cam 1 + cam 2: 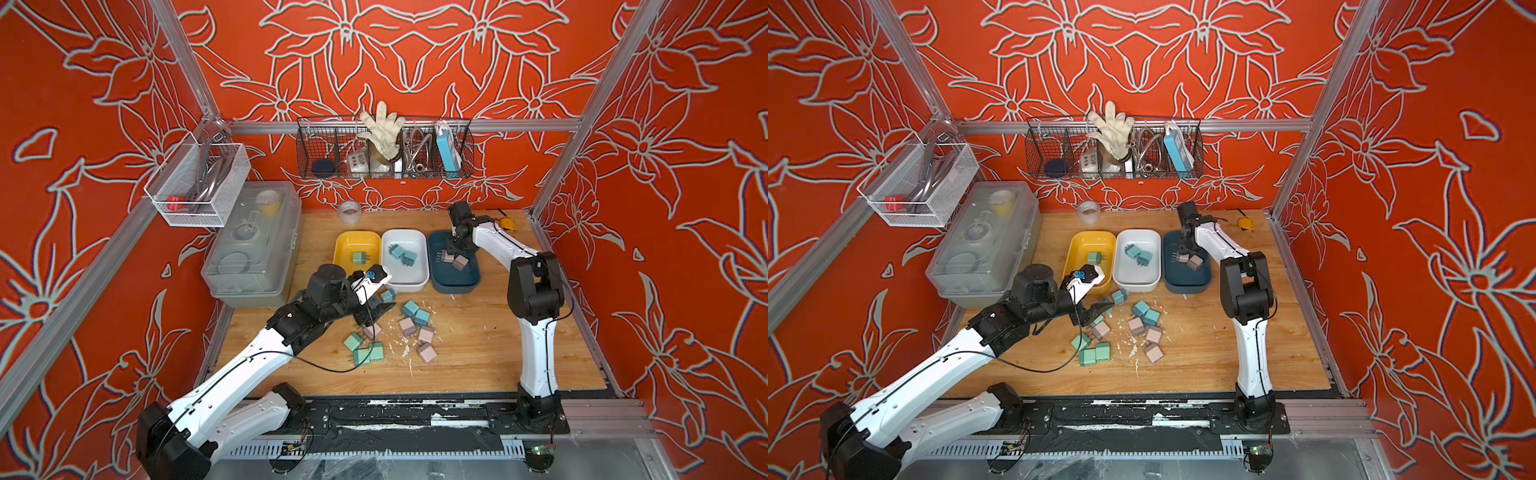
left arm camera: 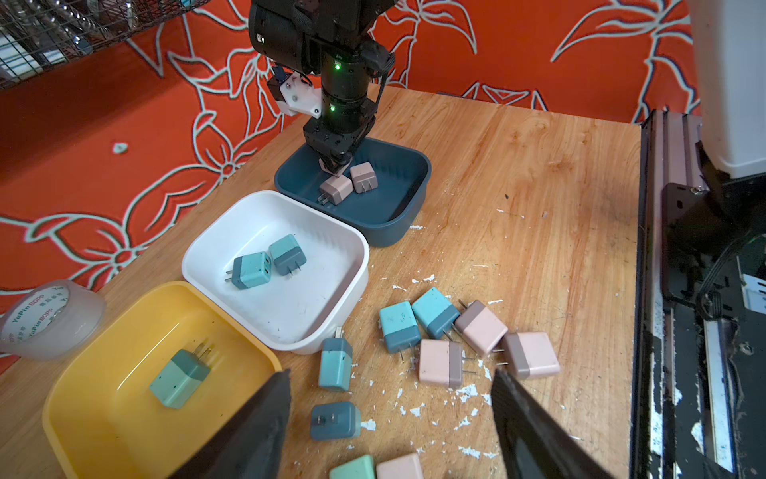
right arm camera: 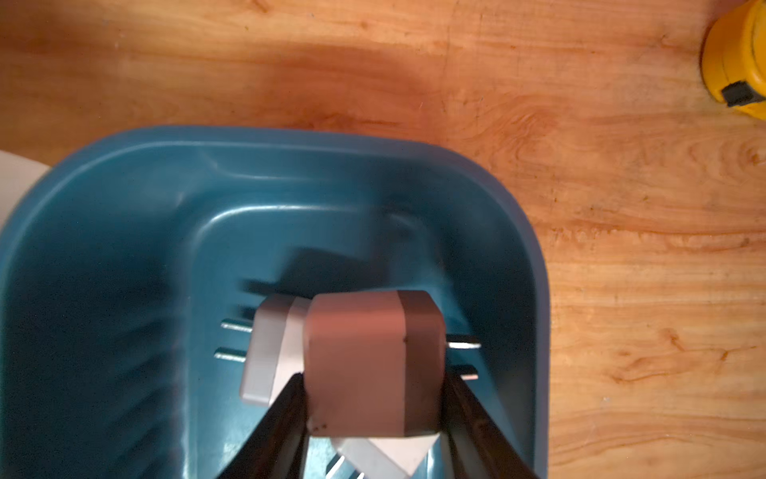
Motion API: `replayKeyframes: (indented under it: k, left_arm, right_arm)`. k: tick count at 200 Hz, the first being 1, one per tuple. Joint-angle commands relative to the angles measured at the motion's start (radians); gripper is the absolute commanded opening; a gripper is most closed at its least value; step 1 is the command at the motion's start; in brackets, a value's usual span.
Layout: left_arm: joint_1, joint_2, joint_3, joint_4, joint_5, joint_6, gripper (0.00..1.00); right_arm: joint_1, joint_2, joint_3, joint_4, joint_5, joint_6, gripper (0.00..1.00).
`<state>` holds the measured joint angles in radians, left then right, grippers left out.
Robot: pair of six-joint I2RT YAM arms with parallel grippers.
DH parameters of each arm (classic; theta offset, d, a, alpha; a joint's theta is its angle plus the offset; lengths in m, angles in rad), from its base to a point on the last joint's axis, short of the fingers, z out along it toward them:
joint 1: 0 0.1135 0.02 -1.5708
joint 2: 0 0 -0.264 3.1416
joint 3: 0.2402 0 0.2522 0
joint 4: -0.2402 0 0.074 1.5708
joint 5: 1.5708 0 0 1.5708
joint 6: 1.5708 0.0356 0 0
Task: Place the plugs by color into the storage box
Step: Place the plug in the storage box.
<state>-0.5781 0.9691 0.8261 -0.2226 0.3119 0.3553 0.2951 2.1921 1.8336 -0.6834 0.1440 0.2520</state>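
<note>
left tool (image 2: 391,375) hangs spread wide and empty high above the loose plugs (image 2: 439,363) on the table (image 2: 518,186). they lie packed, teal touching mauve, so a careless close could catch two colours or knock a neighbour away. next out, the yellow tray (image 2: 103,323) with one mint plug (image 2: 179,378), and the white tray (image 2: 323,265) with two teal plugs (image 2: 250,269). far end: right tool (image 3: 373,377) is down inside the dark blue tray (image 2: 393,199), a mauve plug (image 3: 356,356) between its jaws, pinched or free i cannot tell. it sits over two others, so dropped there it may tumble off them.
</note>
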Motion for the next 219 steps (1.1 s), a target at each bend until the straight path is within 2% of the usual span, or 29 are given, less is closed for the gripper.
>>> replayKeyframes:
  k: [1, 36, 126, 167, 198, 219]
  left_arm:
    - [-0.005, -0.013, -0.008, 0.009, -0.006, 0.011, 0.76]
    - [-0.005, -0.013, -0.008, 0.008, -0.009, 0.013, 0.77]
    - [-0.003, -0.001, -0.009, 0.002, -0.004, 0.014, 0.78]
    - [-0.002, 0.042, -0.002, 0.0, 0.002, 0.002, 0.79]
    - [0.012, 0.088, 0.027, -0.014, 0.006, -0.048, 0.8]
    - [0.016, 0.116, 0.051, -0.014, -0.015, -0.127, 0.82]
  right_arm:
    - [-0.004, 0.021, 0.05, -0.029, 0.028, 0.003, 0.58]
    - [-0.004, 0.006, 0.041, -0.038, 0.022, 0.003, 0.64]
    - [-0.001, -0.084, -0.059, -0.007, -0.055, 0.024, 0.64]
    - [0.001, -0.133, -0.112, 0.059, -0.147, 0.049, 0.64]
    - [0.007, -0.173, -0.14, 0.077, -0.186, 0.052, 0.64]
    - [0.008, -0.207, -0.147, 0.053, -0.182, 0.044, 0.64]
